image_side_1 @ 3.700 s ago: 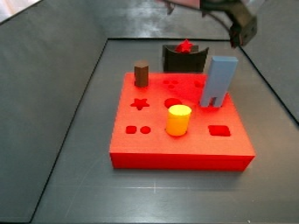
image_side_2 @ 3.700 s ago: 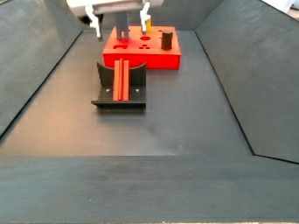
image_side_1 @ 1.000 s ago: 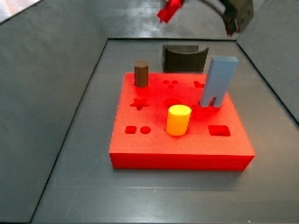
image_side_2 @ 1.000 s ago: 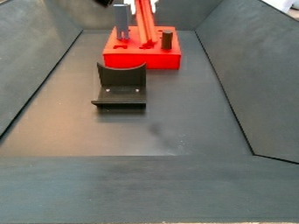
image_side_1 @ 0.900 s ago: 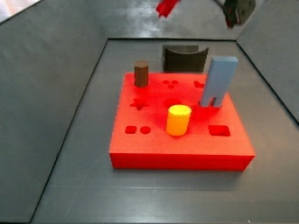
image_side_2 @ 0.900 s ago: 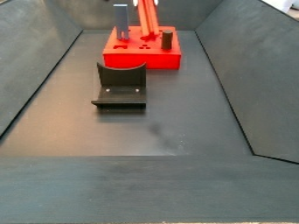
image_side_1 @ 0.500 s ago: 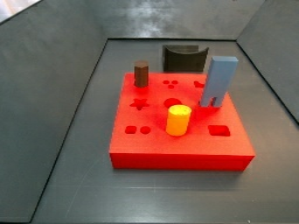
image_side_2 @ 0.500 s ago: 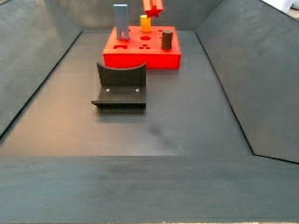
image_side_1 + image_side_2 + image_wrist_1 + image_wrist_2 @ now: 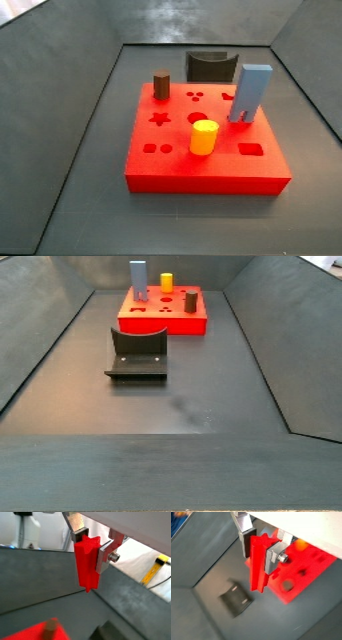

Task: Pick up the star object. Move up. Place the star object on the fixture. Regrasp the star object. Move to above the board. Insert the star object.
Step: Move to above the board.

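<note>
Both wrist views: star object clamped between pincer plates.

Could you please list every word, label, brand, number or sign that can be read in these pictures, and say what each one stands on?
None: no readable text shows in any view.
The red board, its blue block, yellow cylinder and brown cylinder are bare.
The fixture carries no marking.
The end effector, out of both side views, grips the red star peg; neither shows lettering in both wrist views.

Claw high above board
</note>
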You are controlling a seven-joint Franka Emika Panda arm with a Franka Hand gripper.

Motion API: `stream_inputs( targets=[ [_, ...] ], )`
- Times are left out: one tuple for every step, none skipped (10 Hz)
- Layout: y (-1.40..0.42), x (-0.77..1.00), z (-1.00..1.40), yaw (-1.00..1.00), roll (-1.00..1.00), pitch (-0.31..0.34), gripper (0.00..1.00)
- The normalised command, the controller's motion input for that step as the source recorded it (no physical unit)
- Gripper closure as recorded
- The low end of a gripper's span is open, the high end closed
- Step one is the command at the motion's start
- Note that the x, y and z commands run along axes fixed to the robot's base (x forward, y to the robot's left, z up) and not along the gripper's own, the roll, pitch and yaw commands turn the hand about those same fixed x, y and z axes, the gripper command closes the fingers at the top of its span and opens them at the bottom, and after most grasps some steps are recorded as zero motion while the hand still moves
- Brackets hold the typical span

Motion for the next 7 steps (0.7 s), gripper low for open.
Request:
stream_inputs(
  targets=[
    [-0.73,-0.32,0.44,-0.23,-1.0,-0.063,1.0],
    [-0.44,-0.21,0.27,-0.23,-1.0,-0.049,1.0],
    [-0.09,-0.1,0.07,-0.23,-1.0,-0.029,1.0],
    [-0.02,-0.07,0.03,-0.22,-1.0,-0.029,1.0],
    [0.0,-0.08,0.03,-0.2,-0.95,-0.033,1.0],
    [0.0,-0.07,0.02,-0.16,-0.79,-0.036,1.0],
    [0.02,-0.06,0.0,-0.08,-0.49,-0.033,1.0]
  ],
)
